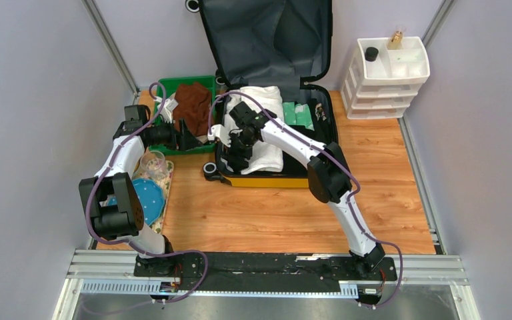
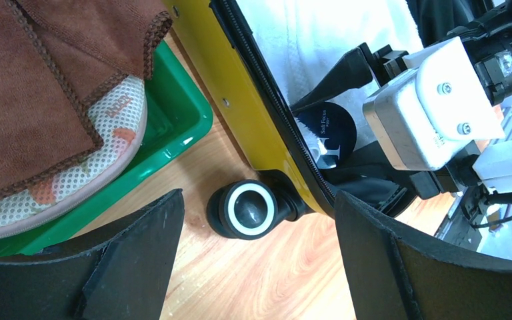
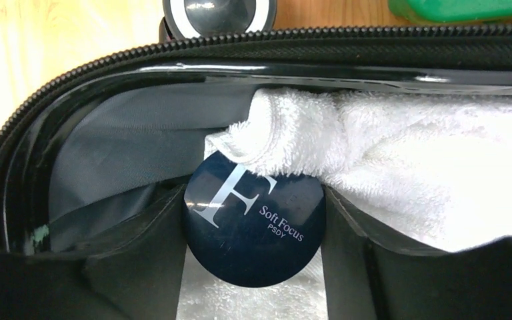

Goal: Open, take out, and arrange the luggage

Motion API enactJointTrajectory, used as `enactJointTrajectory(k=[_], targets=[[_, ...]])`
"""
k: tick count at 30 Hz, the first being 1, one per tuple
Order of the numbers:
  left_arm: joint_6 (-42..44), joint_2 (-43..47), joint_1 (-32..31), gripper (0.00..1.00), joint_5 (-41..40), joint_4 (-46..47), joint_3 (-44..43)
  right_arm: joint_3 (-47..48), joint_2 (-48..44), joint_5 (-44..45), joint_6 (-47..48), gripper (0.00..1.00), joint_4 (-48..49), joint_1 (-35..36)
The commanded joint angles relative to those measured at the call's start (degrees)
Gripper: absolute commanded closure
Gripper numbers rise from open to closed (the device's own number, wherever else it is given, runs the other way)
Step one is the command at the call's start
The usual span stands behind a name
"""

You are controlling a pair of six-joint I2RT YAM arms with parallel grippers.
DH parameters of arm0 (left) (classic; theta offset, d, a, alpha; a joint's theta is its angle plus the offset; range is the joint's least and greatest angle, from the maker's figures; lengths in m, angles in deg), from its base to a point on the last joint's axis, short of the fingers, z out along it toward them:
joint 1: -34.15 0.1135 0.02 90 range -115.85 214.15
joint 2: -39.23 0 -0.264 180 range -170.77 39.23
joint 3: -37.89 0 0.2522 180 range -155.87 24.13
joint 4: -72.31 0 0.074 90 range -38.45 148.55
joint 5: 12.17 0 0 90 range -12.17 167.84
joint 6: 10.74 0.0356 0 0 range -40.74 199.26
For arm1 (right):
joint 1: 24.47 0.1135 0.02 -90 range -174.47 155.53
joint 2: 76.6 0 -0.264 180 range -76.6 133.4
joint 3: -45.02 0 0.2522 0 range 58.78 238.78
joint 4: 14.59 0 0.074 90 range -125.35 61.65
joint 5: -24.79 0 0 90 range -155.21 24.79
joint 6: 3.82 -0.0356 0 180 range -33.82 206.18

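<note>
I am reaching into the luggage (image 1: 267, 40) open at the table's (image 1: 373, 200) back — my right gripper (image 3: 255, 200) is pinching a compact (image 3: 260, 247) wedged beside the towel (image 3: 427, 180), likely to lift it out — while my left gripper (image 2: 260, 200) is hanging open, empty, by the tray (image 2: 187, 120).

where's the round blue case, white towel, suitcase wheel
round blue case (image 3: 257, 223): right wrist view, lid centre
white towel (image 3: 433, 173): right wrist view, top surface
suitcase wheel (image 2: 248, 209): left wrist view, grey hub

Bright, even light; glare on luggage (image 3: 240, 70).
</note>
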Motion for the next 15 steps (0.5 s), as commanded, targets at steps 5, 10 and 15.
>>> enactJointTrajectory(k=[5, 10, 15], targets=[[0.88, 0.42, 0.40, 0.09, 2.69, 0.18, -2.86, 1.62, -7.71, -1.12, -2.44, 0.56, 1.08, -1.61], [0.71, 0.33, 0.40, 0.10, 3.04, 0.27, -3.30, 5.22, -11.05, -0.69, -5.08, 0.57, 1.26, -4.41], [0.09, 0.06, 0.40, 0.10, 3.75, 0.27, -4.44, 8.91, -15.35, 0.19, -9.12, 0.57, 2.13, -10.21]])
